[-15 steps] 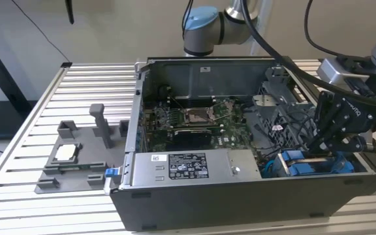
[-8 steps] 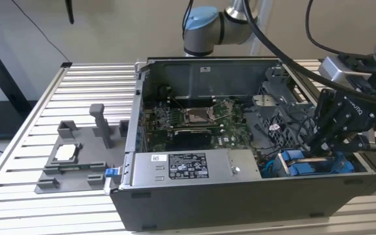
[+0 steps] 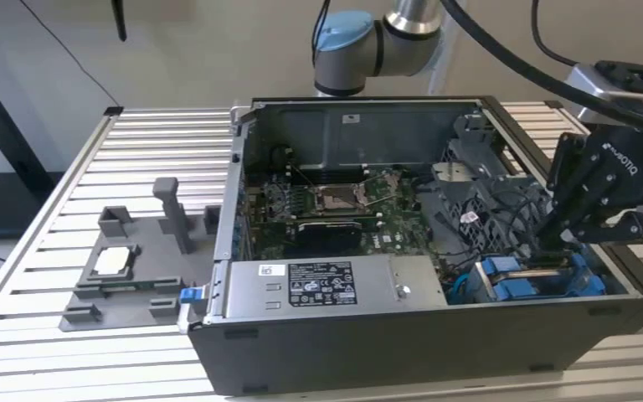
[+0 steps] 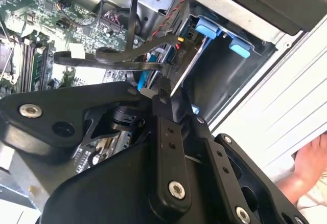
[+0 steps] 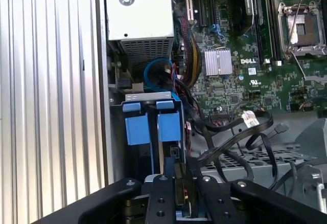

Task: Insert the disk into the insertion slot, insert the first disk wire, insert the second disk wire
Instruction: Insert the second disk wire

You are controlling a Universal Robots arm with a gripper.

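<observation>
A slatted metal desk (image 3: 64, 193) carries the open computer case (image 3: 411, 352) and a grey fixture (image 3: 120, 276). The gripper (image 3: 556, 243) reaches into the insertion slot (image 3: 539, 280), clamped on the disk (image 5: 181, 188); black cables (image 5: 240, 137) crowd alongside.

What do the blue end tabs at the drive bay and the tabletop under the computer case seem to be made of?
The blue end tabs look like moulded plastic: uniform bright colour, soft matt sheen, rounded edges. The tabletop looks like bare aluminium: pale silver, evenly ribbed in long slats with dark grooves, faintly reflective. Neither can be confirmed by look alone.
</observation>
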